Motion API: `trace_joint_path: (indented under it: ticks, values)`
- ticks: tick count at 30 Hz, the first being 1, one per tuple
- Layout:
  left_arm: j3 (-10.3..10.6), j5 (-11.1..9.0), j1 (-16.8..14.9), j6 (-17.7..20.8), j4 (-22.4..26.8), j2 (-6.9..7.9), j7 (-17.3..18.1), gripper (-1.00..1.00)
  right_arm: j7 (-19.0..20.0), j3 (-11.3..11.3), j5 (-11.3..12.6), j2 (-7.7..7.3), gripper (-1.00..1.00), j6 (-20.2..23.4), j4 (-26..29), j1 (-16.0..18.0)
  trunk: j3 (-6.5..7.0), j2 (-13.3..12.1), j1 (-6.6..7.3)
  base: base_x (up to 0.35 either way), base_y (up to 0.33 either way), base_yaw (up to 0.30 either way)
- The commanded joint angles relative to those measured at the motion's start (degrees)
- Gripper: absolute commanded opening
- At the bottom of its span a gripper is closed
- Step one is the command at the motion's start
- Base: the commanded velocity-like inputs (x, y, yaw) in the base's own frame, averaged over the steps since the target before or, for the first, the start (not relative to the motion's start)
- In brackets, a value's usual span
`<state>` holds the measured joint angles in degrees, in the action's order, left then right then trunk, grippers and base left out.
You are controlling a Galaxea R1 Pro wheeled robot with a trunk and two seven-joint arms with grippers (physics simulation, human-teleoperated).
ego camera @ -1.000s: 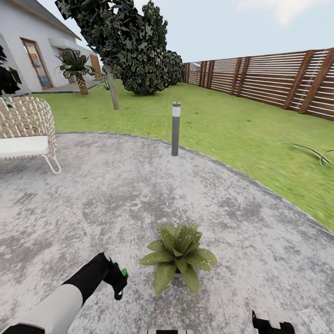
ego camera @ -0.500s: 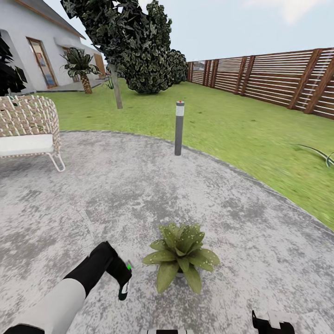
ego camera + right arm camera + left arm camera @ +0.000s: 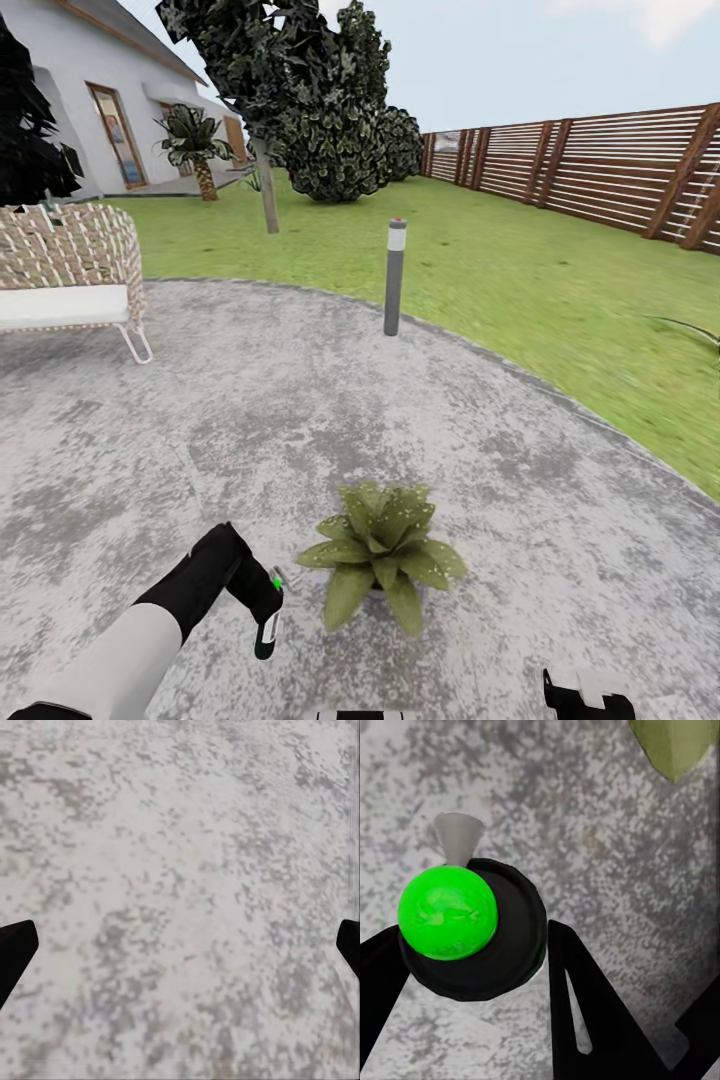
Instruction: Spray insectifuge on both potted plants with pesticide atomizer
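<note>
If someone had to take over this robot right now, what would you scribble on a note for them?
Left gripper: shut on the pesticide atomizer, held low beside the potted plant on the stone patio.
Right gripper: open, holding nothing, above bare patio.
Done: atomizer picked up and brought to one plant.
Left: spray this plant all over; no spray is visible yet. Then find the second potted plant, somewhere out of sight, and cover it too.
</note>
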<state>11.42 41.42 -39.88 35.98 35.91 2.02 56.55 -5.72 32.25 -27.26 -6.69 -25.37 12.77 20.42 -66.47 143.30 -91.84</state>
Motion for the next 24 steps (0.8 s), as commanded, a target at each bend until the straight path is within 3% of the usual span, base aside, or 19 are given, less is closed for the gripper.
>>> trace_joint_path:
  ticks: [1, 2, 3, 5, 18, 24]
  values:
    - [0.16, 0.65, -0.02, 0.43, 0.12, 0.07, 0.33, -1.00, -0.26, 0.28, -0.60, 0.01, 1.00, -0.21, -0.11, 0.05, -0.05, 0.02, 0.01, 0.000, -0.272, 0.007]
    - [0.13, 1.46, -0.02, 0.46, 0.12, 0.08, 0.30, -1.00, -0.26, 0.27, -0.60, 0.01, 1.00, -0.23, -0.09, 0.05, -0.05, 0.02, 0.01, -0.005, -0.272, 0.004]
    - [0.08, 3.73, -0.02, 0.65, 0.12, 0.00, 0.28, -1.00, -0.20, 0.27, -0.60, 0.04, 1.00, -0.21, -0.11, 0.06, -0.05, 0.02, 0.01, -0.096, -0.271, 0.001]
    - [-0.08, 4.53, -0.02, 0.90, 0.04, 0.17, 0.16, -1.00, -0.26, 0.29, -0.60, 0.09, 1.00, -0.24, -0.11, 0.06, -0.05, 0.02, 0.01, -0.117, -0.143, 0.000]
    - [-0.09, 4.55, -0.02, 0.94, 0.04, 0.03, 0.05, -1.00, -0.26, 0.34, -0.60, 0.10, 1.00, -0.22, -0.11, 0.05, -0.05, 0.02, 0.01, -0.005, -0.002, 0.231]
    - [-0.49, 4.55, -0.02, 1.02, 0.04, -0.04, -1.09, -1.00, -0.26, 0.36, -0.57, 0.08, 1.00, -0.29, -0.11, 0.05, -0.05, 0.02, 0.01, -0.149, -0.147, 0.047]
